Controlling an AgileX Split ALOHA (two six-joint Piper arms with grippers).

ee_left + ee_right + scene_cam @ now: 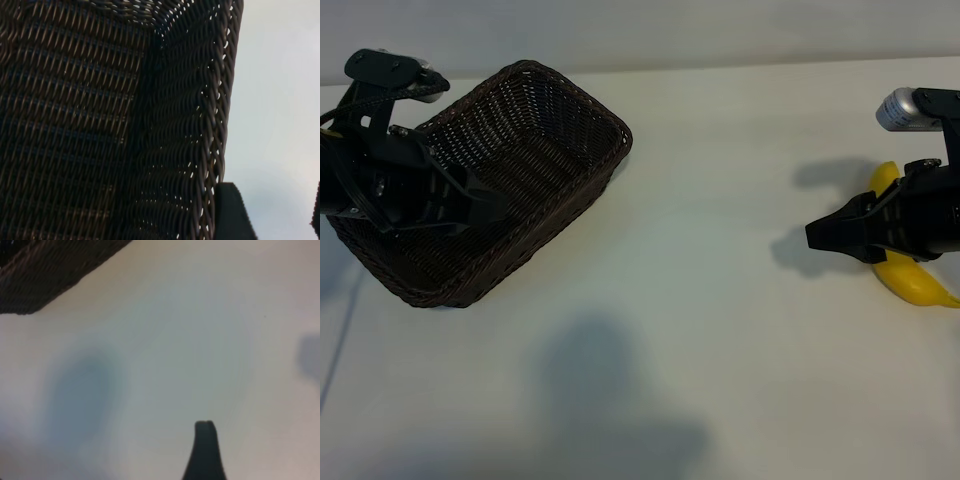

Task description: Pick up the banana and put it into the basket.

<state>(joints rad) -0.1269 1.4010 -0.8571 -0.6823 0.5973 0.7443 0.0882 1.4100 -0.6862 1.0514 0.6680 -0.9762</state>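
Lying behind right gripper (817,240), apparently ungripped: banana (910,280).

Basket at the left of the desk, banana at the far right.

The basket (535,150) sits on the desk (720,330) at the left, with the left tool (485,205) over its inside. Well apart, at the right edge, the banana (910,280) lies on the desk, partly behind the right tool (817,240).
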